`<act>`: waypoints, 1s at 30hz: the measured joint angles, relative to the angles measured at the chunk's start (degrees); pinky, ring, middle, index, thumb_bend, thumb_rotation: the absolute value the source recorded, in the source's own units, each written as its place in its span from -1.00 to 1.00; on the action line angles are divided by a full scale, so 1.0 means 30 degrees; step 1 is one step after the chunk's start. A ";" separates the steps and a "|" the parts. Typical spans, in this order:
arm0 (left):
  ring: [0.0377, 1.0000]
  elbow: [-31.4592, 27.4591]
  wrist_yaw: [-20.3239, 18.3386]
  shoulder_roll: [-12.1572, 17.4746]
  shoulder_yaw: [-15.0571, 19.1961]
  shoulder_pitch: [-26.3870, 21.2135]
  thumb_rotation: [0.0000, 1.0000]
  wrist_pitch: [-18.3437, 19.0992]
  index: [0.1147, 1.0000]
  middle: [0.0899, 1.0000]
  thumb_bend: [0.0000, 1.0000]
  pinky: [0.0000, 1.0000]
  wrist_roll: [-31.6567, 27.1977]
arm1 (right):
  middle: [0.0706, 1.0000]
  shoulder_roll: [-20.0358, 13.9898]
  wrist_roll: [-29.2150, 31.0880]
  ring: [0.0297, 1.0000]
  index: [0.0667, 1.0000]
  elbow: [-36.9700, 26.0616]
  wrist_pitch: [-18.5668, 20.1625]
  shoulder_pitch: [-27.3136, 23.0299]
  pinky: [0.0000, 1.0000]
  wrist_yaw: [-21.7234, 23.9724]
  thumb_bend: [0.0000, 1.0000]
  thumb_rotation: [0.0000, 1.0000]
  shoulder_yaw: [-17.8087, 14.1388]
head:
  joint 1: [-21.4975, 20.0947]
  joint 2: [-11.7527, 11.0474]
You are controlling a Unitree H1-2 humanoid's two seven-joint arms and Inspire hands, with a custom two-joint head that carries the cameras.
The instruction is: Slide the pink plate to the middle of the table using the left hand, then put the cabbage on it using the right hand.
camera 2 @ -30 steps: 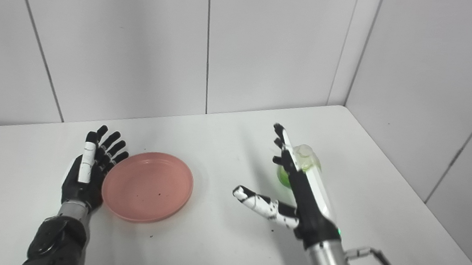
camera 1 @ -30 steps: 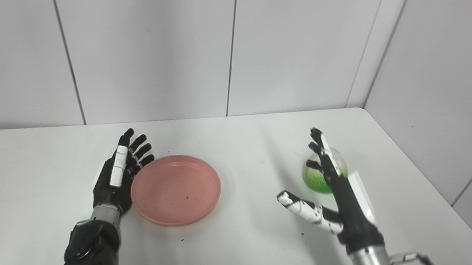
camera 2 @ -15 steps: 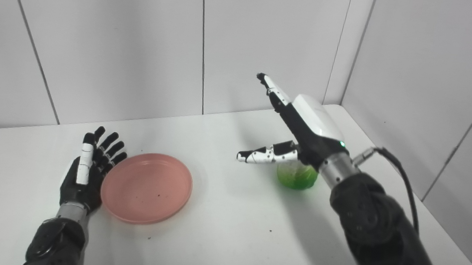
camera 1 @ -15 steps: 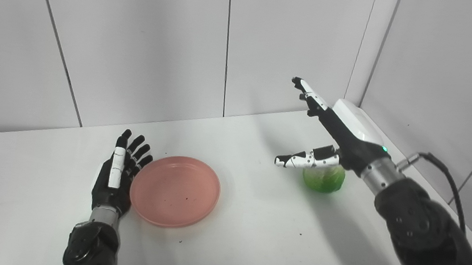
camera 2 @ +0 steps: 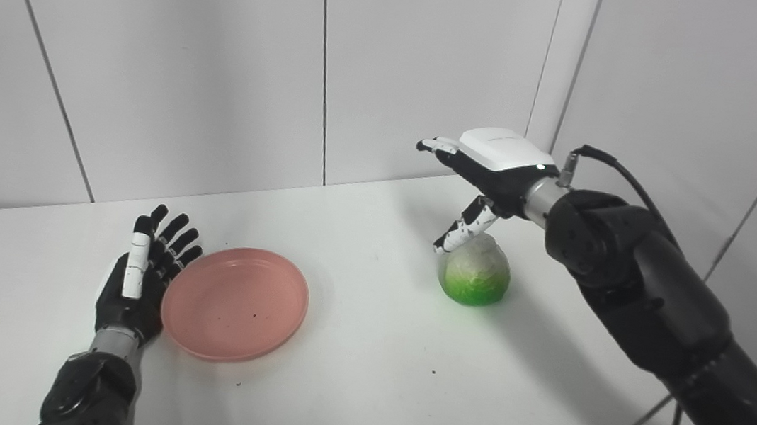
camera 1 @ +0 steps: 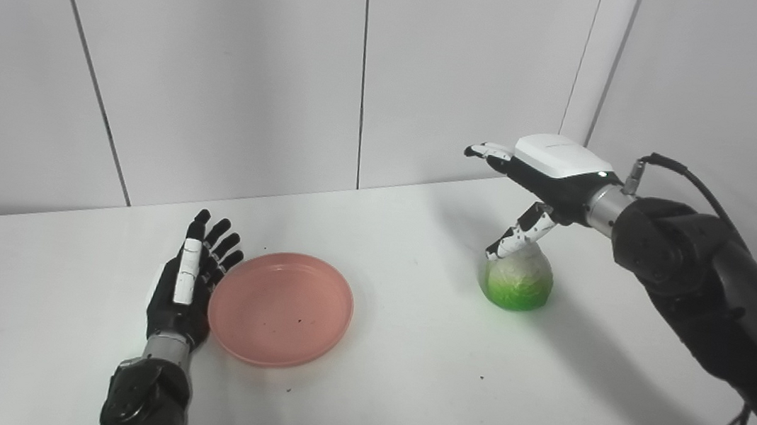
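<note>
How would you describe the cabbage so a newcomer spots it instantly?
Start from the white table and look to its right half, under the raised right hand. There sits the small round cabbage, pale on top, bright green below: the table's only green thing, well apart from the flat pink plate.

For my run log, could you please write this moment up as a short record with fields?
pink plate: empty, on the white table, left of centre
cabbage: on the table, apart from the plate, to its right
left hand: open, flat beside the plate's left rim
right hand: open, above the cabbage, thumb pointing down at its top; contact unclear
task stage: cabbage not yet grasped or on the plate
</note>
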 measured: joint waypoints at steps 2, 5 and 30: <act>0.79 -0.0037 0.0009 -0.0010 -0.0031 0.0003 0.58 0.0001 0.91 0.83 0.97 0.75 0.0005 | 0.87 0.0018 -0.0568 0.86 0.80 0.0685 -0.0455 -0.0284 0.82 0.0064 1.00 -0.61 0.0354 | 0.0002 0.0000; 0.79 -0.0051 0.0014 -0.0005 -0.0060 0.0013 0.57 0.0001 0.92 0.83 0.99 0.76 0.0036 | 0.90 0.0100 -0.1195 0.87 0.80 0.1672 -0.0737 -0.0830 0.83 0.0565 1.00 -0.63 0.0749 | 0.0031 0.0059; 0.79 -0.0254 0.0061 -0.0003 -0.0068 0.0086 0.59 0.0228 0.92 0.85 0.95 0.76 0.0064 | 0.88 0.1026 -0.2588 0.80 0.81 0.5772 -0.1029 -0.2035 0.51 0.3602 1.00 -0.54 0.2168 | 0.0295 0.0205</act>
